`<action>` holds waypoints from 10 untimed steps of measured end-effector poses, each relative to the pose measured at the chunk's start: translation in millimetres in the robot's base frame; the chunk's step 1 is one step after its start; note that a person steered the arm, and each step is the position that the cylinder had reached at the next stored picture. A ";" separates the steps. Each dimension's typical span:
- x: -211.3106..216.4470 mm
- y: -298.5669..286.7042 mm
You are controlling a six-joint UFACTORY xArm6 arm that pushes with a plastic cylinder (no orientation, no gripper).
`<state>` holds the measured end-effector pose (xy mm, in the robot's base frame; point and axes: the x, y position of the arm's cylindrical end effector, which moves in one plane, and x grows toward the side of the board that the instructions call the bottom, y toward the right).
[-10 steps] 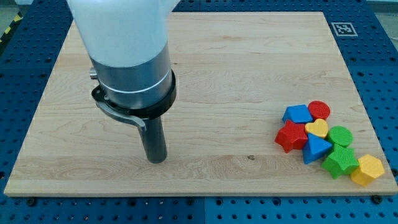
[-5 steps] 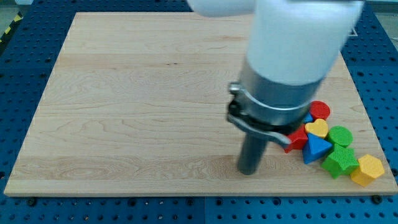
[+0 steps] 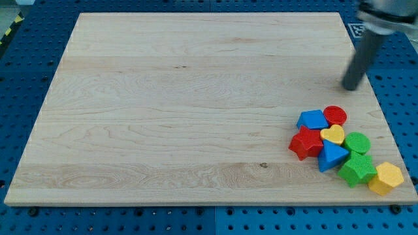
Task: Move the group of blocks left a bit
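Your tip stands near the board's right edge, above the block group and apart from it; there is no claw on this rod, so no open or closed state applies. The group sits at the board's lower right: blue block, red cylinder, yellow heart, red star, blue triangle, green cylinder, green block, yellow hexagon. The hexagon is near the right edge. Nothing lies between tip and group.
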<state>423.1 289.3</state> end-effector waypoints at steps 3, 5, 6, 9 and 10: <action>142.8 32.4; 142.9 9.4; 142.9 -2.8; 142.6 -34.2; 140.9 -53.0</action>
